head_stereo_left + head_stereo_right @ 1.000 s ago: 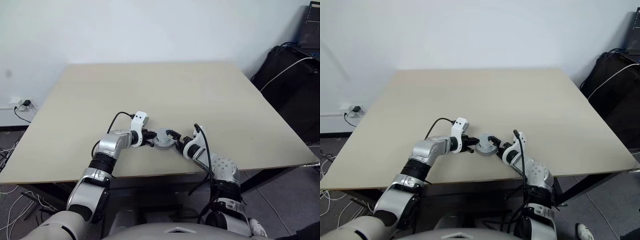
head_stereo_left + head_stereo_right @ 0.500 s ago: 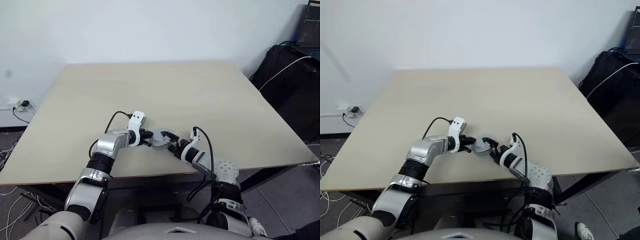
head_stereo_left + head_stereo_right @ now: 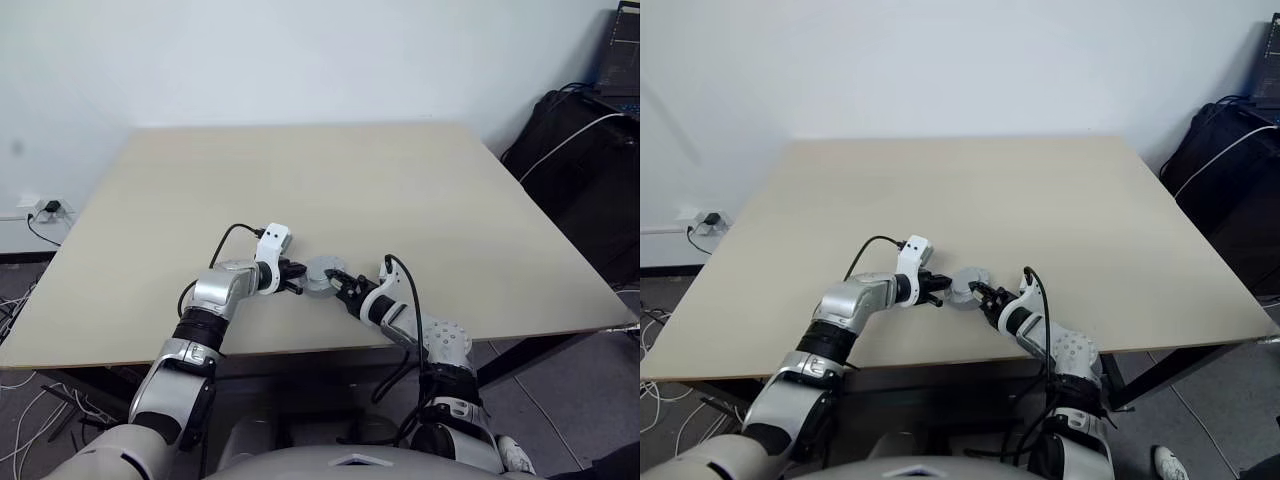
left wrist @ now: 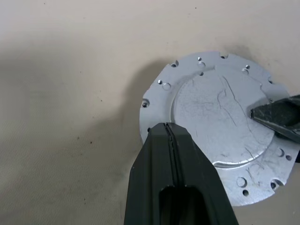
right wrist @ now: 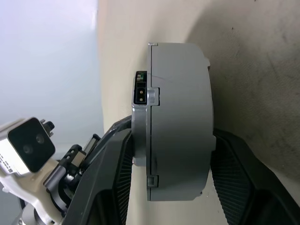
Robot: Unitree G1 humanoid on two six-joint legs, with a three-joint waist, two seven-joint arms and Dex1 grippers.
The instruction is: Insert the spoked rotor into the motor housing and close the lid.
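Since the lid [image 4: 220, 122] already sits on the motor housing [image 5: 180, 122] near the table's [image 3: 400, 190] front edge, it looks stiff, smooth and fairly heavy; gripping across top and bottom suits it. Right end effector [image 5: 171, 185] clamps it so. Left end effector [image 4: 169, 136], fingers together, presses on the lid's rim.

Bare table [image 3: 400, 190] around closed housing [image 4: 220, 126]

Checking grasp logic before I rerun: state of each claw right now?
Left claw: closed, empty, tip resting on the lid.
Right claw: fingers on both flat faces of the closed motor housing, gripping it top to bottom.
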